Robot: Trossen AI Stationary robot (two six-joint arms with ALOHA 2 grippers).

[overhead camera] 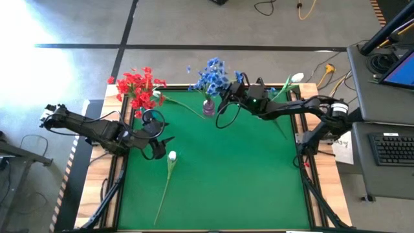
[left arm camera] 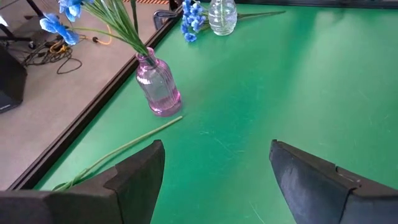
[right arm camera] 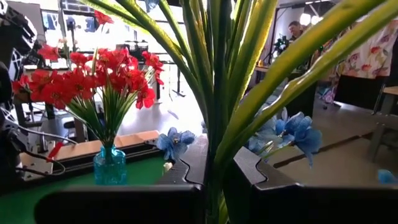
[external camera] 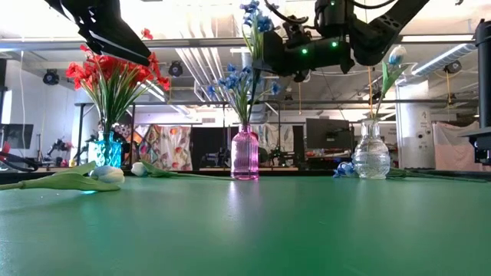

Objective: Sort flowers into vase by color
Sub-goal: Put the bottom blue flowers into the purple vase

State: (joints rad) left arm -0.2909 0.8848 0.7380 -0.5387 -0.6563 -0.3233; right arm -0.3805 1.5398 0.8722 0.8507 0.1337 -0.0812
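Our right gripper [right arm camera: 214, 180] pinches a blue flower [overhead camera: 212, 72] stem, we think (light, bendy, hold it low), over the pink vase [external camera: 245, 153] at 12 o'clock; left gripper [left arm camera: 214, 168] spread wide

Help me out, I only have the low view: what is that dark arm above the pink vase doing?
Observer: Its own wrist view shows the right gripper closed on green stems of the blue flowers, over the pink vase.
Operator: And the arm at my top left?
Observer: That is the left gripper. Its wrist view shows the fingers wide apart with nothing between them.
Operator: Is it near any flower?
Observer: Yes. From above, a white tulip lies on the green mat right beside it, its stem running toward the table's front edge.
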